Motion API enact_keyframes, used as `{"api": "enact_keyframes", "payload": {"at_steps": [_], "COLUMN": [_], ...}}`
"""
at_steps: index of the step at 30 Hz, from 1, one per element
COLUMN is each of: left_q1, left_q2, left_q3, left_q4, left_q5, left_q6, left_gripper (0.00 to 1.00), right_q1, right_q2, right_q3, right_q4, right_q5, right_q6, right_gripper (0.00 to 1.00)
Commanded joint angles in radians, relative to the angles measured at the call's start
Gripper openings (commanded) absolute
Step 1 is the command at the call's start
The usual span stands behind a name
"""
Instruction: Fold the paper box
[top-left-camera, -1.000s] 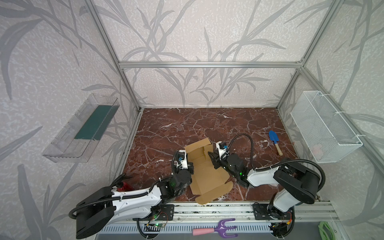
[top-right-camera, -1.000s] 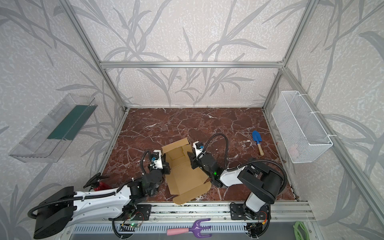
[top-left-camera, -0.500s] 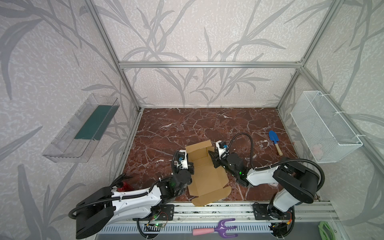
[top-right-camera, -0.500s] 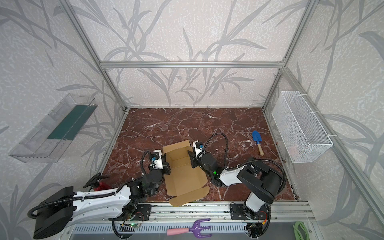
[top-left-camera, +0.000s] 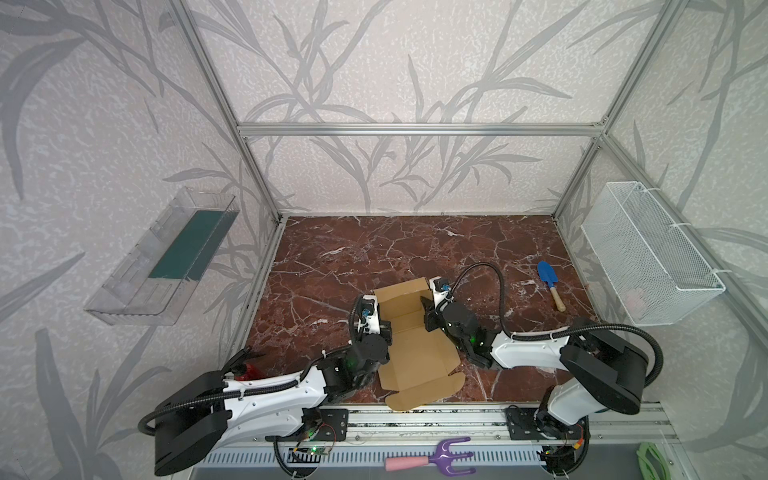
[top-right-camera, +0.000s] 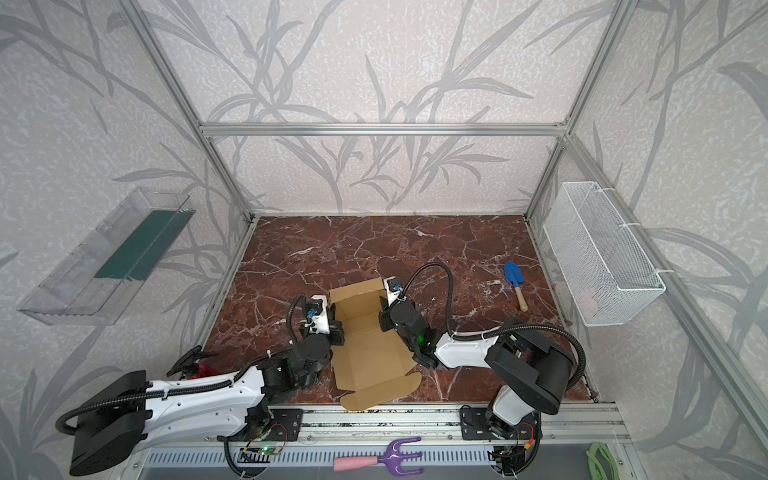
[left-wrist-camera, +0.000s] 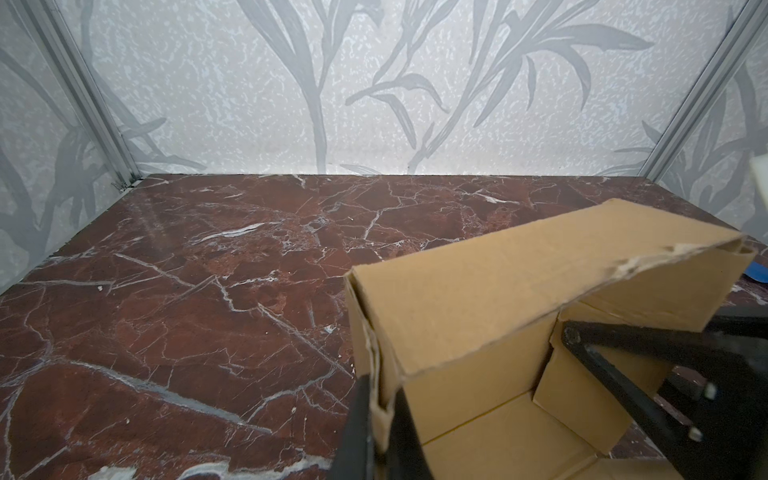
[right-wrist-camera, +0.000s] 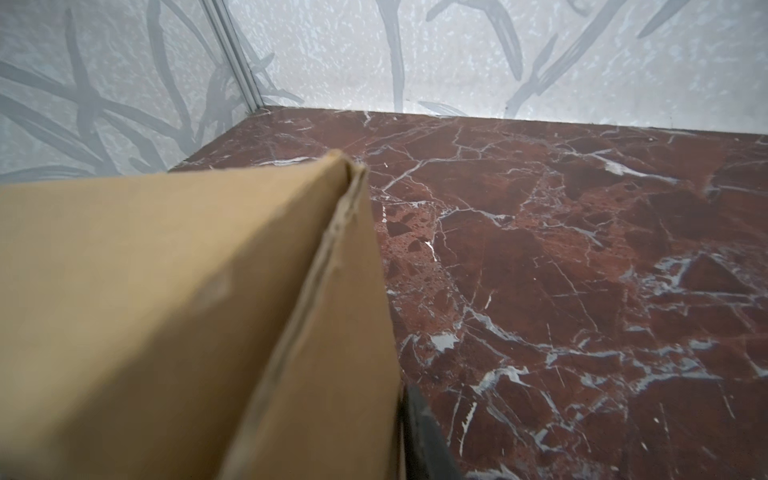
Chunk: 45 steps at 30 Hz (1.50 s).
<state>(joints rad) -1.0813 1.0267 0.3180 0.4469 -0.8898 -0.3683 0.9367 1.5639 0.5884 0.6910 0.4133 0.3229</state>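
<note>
The left jaws are clamping fully shut on the left side wall of the paper box (left-wrist-camera: 478, 299), with a black finger (left-wrist-camera: 355, 436) pressing on each face. The box is sitting open-topped on the red marble counter (top-left-camera: 374, 249) between the two arms, its far wall standing up and its near flap lying flat toward the front edge. The right jaws are straddling the box's right wall, one finger (right-wrist-camera: 424, 440) sitting outside it. Whether they are pinching it, I cannot tell. Well apart to the right, a blue trowel (top-left-camera: 549, 282) is lying on the counter.
</note>
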Motion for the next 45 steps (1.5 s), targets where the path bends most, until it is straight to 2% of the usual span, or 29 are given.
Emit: {"api": "enact_keyframes", "payload": {"at_steps": [1,10,22,25,37,40,45], "left_q1": [-0.007,-0.009,-0.017,-0.021,-0.026,-0.025,-0.026], "left_q2": [0.003,0.015,0.11,0.135,0.158,0.156,0.156], "left_q3": [0.056,0.124,0.224,0.246,0.263,0.252,0.23], "left_q4": [-0.071,-0.187,-0.277,-0.29,-0.316,-0.316,-0.287], "left_q5": [-0.038,-0.072,-0.112,-0.117,-0.141,-0.146,-0.158], "left_q6": [-0.057,-0.107,-0.162,-0.173,-0.194,-0.204,-0.201], "left_gripper": [0.0,0.0,0.0,0.0,0.0,0.0,0.0], "right_q1": [0.004,0.003,0.004,0.003,0.002,0.002,0.002], "right_q2": [-0.031,-0.038,-0.031,-0.026,-0.045,-0.056,-0.073], "right_q3": [0.035,0.112,0.17,0.187,0.193,0.186,0.169], "right_q4": [-0.134,-0.355,-0.494,-0.522,-0.55,-0.556,-0.54], "right_q5": [0.084,0.135,0.216,0.219,0.164,0.153,0.141], "right_q6": [0.03,0.104,0.161,0.165,0.187,0.208,0.22], "right_gripper": [0.22,0.16,0.05,0.0,0.01,0.17,0.22]}}
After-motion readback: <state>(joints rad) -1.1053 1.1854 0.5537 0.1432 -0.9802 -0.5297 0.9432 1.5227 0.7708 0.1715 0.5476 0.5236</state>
